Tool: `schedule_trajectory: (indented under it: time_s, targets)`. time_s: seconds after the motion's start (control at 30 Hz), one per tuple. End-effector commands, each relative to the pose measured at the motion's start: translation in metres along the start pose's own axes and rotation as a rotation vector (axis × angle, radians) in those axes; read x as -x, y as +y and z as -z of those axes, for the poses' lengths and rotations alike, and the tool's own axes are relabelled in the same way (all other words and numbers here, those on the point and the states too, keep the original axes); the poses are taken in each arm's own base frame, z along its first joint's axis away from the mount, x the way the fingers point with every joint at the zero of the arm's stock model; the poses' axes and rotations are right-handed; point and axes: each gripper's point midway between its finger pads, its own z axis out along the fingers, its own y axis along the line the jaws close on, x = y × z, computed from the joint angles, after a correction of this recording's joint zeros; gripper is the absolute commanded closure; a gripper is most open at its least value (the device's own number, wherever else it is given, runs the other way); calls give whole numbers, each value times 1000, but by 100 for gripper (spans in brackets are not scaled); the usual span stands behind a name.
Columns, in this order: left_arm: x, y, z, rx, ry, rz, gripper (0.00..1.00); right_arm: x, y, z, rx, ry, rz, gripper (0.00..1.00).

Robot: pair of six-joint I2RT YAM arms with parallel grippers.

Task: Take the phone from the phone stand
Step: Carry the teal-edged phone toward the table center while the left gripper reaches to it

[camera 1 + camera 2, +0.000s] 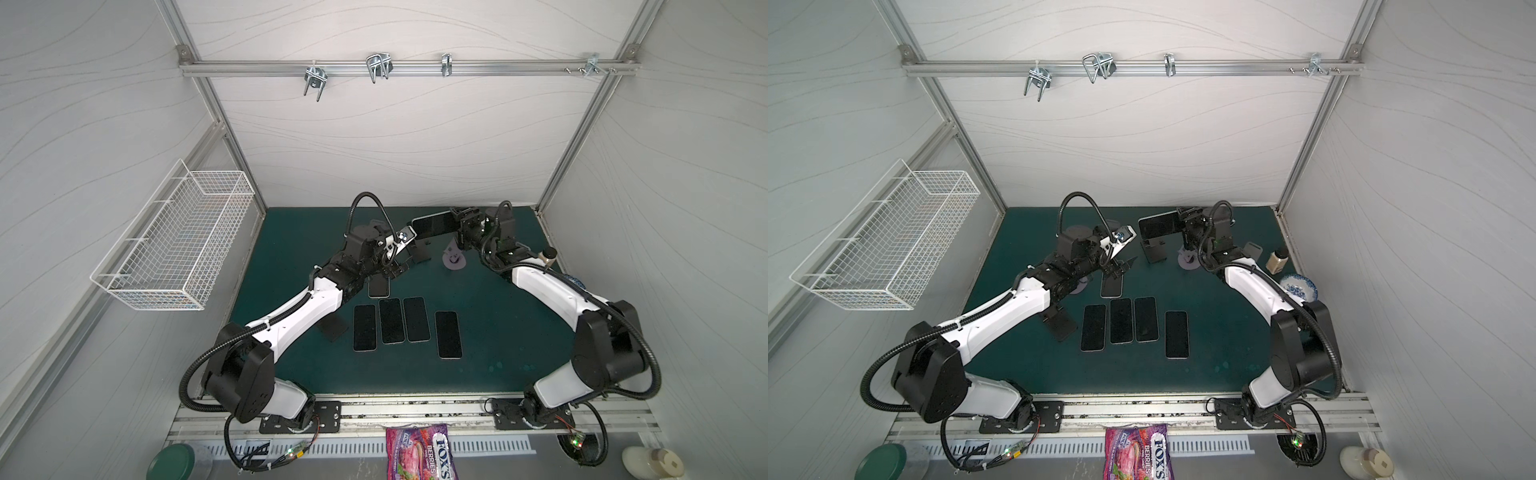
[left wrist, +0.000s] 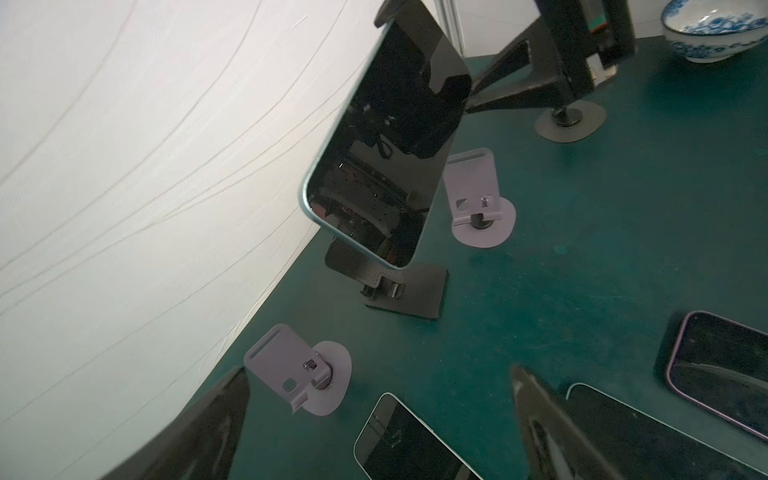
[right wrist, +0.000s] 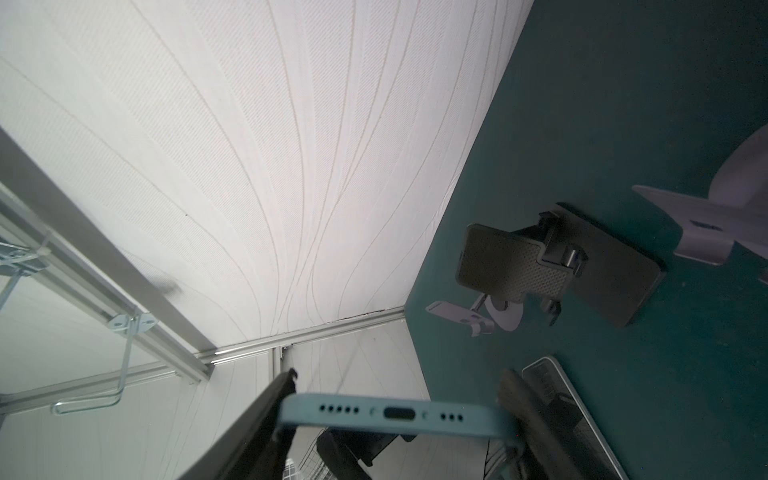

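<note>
A light-blue smartphone with a dark glass screen (image 1: 430, 224) is held in the air near the far edge of the dark green table mat (image 1: 498, 332). It is gripped at one short end by the right claw (image 1: 453, 218), whose jaws are closed partway across its width. The phone is carried free of the black folding phone stand (image 3: 561, 266), whose perforated cradle is seen empty just beneath. The left claw (image 1: 1121, 266) is spread to its widest, with nothing in it, above a dark phone lying flat (image 1: 1111, 286) towards the mat's middle.

The removal is judged nearly done; only a set-down is left. Because the phone is gripped at one end only, it could be pivoted or slipped loose by its own weight in a fast swing. Its free end is near the left arm's wrist camera (image 1: 402, 237), so a knock could be caused by a sideways move. In a careless descent the black stand or the lilac round-based stand (image 1: 454, 259) could be toppled, or the row of four flat phones (image 1: 390, 320) struck.
</note>
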Motion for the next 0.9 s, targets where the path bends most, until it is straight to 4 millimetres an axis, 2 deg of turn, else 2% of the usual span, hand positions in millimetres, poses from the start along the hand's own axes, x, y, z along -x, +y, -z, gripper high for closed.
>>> schedule_trajectory:
  time_s: [0.0, 0.37, 0.47, 0.63, 0.87]
  targets:
    - [47, 20, 22, 84, -171, -127, 1, -7, 22, 26, 43, 8, 23, 100]
    - [62, -4, 42, 51, -209, -324, 1, -29, 41, 68, 13, -28, 126, 100]
    - [66, -15, 42, 24, -199, -380, 1, -34, 44, 71, 14, -28, 136, 100]
    - [63, -24, 39, 12, -163, -428, 1, -39, 46, 74, 7, -38, 164, 100]
    - [64, -24, 33, 18, -137, -415, 1, -44, 44, 73, -3, -48, 161, 100]
